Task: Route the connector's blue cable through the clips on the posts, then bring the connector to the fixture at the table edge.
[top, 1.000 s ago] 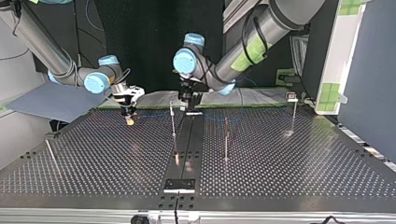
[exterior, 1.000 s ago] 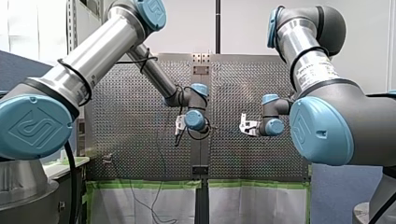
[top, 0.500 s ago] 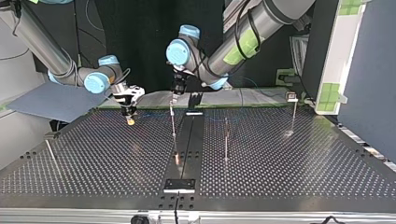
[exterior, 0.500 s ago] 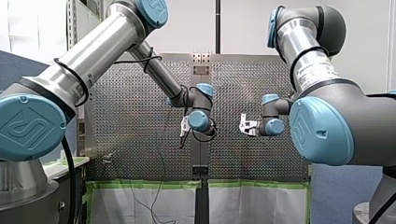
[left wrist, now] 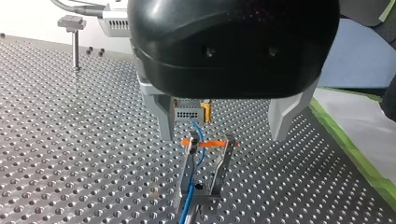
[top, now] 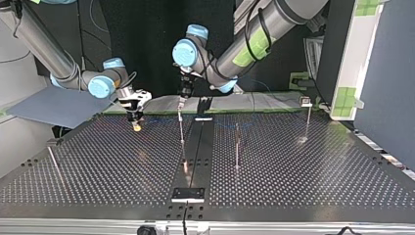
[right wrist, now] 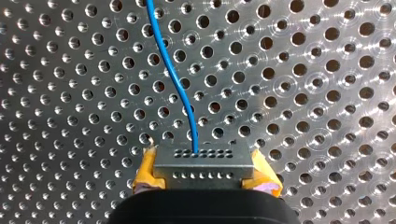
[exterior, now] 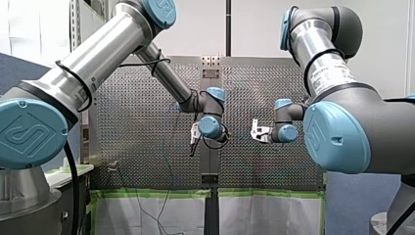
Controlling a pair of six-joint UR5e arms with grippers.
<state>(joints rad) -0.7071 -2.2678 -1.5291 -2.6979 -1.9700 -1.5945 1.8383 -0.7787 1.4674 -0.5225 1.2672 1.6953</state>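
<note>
My right gripper (right wrist: 204, 176) clenches the grey connector (right wrist: 201, 163), blue cable (right wrist: 175, 79) trailing. My left gripper (left wrist: 223, 126) hangs spread wide over a post clip (left wrist: 205, 156) near the table (top: 293, 186)'s arm-side edge.

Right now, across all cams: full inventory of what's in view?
connector: one, grey, clamped in my right gripper
blue cable: one, blue, runs from the connector over the table and between the clip's prongs
clip: one seen close, metal with an orange band, under my left gripper
posts: four, slim metal, standing on the table
fixture: one, black plate, top view's near edge
table: one, perforated metal
green tape: strip, green, along the table edge
my left gripper: grey fingers, open, above the clip
my right gripper: yellow pads, shut on the connector
</note>
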